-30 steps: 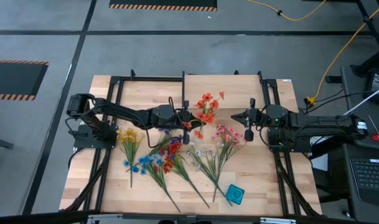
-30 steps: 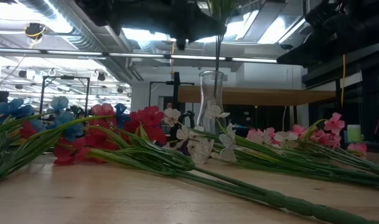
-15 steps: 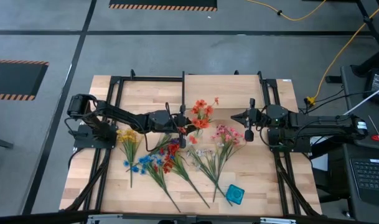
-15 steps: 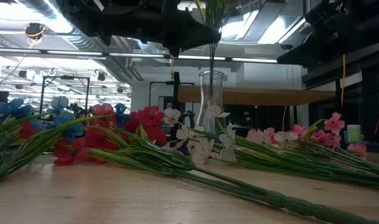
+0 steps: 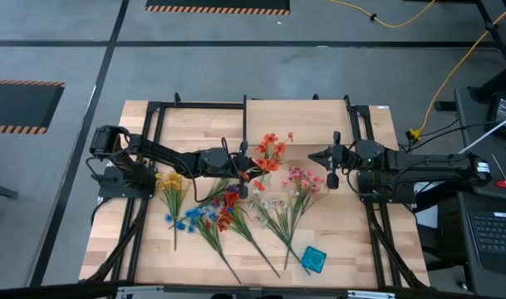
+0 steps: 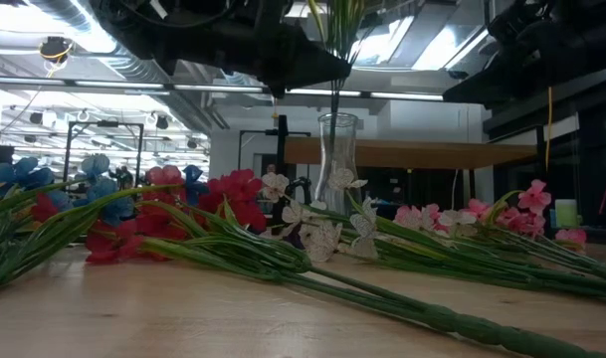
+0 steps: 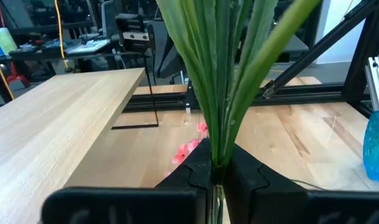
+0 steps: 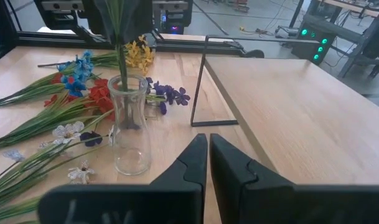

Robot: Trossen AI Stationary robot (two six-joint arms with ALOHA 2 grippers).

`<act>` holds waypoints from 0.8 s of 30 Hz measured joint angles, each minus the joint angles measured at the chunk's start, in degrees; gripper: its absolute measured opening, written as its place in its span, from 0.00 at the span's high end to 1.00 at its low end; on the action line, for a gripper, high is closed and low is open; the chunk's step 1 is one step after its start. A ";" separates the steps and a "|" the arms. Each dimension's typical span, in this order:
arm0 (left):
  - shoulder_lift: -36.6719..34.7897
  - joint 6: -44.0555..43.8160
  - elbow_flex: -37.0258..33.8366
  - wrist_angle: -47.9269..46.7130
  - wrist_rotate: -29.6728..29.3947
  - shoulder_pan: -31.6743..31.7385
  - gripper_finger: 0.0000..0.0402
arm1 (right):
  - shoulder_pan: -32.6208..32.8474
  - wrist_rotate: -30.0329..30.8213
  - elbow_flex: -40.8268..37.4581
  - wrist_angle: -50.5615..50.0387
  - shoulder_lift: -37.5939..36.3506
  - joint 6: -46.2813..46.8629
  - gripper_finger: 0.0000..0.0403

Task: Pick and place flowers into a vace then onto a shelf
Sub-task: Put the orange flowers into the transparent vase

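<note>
A clear glass vase [image 8: 129, 127] [image 6: 337, 149] stands upright on the table amid the loose flowers. My left gripper [image 5: 248, 169] [image 7: 215, 167] hangs over it, shut on a spray with orange-red blooms [image 5: 269, 152]. The spray's stem [image 8: 121, 59] [image 6: 334, 99] reaches down into the vase's mouth. Other sprays lie flat on the tabletop: yellow [image 5: 171, 183], blue [image 5: 194, 218], red [image 5: 228, 206], white [image 5: 273, 203] and pink [image 5: 302, 178]. My right gripper [image 5: 331, 163] [image 8: 207, 163] waits shut to the right of the vase, touching nothing. The shelf [image 5: 261, 116] [image 8: 289, 112] spans the table's far part. My left gripper pinches the spray's bundle of green stems and leaves [image 7: 217, 146] between its two fingers. The fingers come level from the table's left and lie across the stems. The spray stands upright with its blooms above the fingers, and its lower stem [image 8: 122, 84] is inside the vase's neck.
A small teal container [image 5: 313, 259] [image 7: 376, 143] sits near the table's near right edge. The shelf's thin black posts [image 8: 201, 81] [image 7: 153, 93] stand just behind the vase. Black frame rails [image 5: 153, 124] run along both table sides. Bare wood lies near the front left corner [image 5: 128, 249].
My left gripper has moved a little toward the table's left edge and down, staying shut on the spray. The blooms shifted left with it. The stem's lower end, which hung at the vase's mouth, has sunk into the vase's neck.
</note>
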 joint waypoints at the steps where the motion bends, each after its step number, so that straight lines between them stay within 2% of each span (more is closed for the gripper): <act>1: 0.00 -0.02 0.00 -0.13 0.00 0.00 0.94 | 0.00 0.00 0.01 0.00 0.00 -0.01 0.94; 12: 0.00 -0.02 0.00 -1.98 0.02 0.00 0.89 | 0.00 0.00 0.02 0.00 0.00 -0.03 0.94; 19: 0.00 -0.50 0.00 -9.88 -1.96 0.00 0.81 | 0.01 0.00 0.00 -0.02 0.00 -0.02 0.94; 24: 0.00 -0.59 0.00 -10.35 -1.20 0.00 0.76 | 0.01 0.00 0.01 -0.02 -0.01 -0.01 0.94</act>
